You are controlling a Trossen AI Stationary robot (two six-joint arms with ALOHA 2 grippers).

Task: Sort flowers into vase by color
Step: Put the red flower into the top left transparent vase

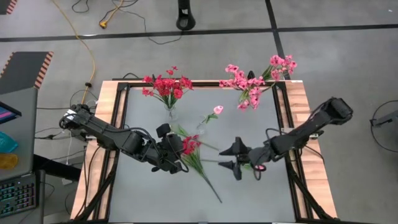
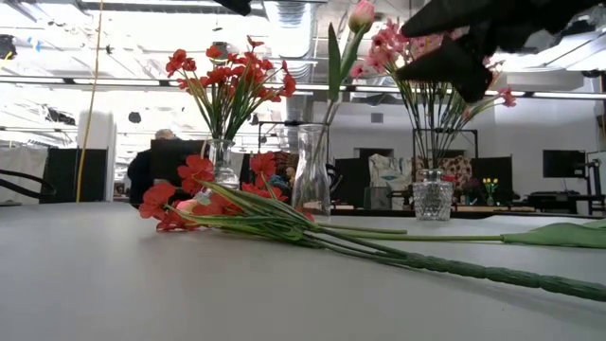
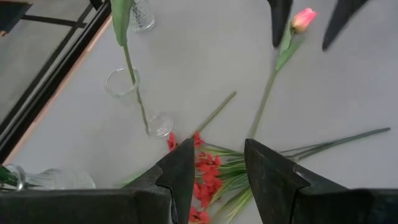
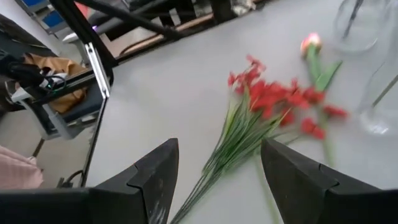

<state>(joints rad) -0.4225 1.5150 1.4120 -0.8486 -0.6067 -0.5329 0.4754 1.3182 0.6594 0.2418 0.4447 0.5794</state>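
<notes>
A loose bunch of red flowers lies on the grey worktop, stems trailing toward five o'clock. The left gripper hovers at its blooms, fingers parted and empty. At three o'clock, well apart, the right gripper hangs with fingers wide open. Farther back, a pale pink bud stands in a clear vase. Beyond, red blooms fill one vase at eleven o'clock, pink sprays another at one o'clock.

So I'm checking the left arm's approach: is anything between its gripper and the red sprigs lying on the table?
Nothing visible. The left gripper hangs open right over the red sprigs, bare air between. The right gripper is moving, open, at the side.
</notes>
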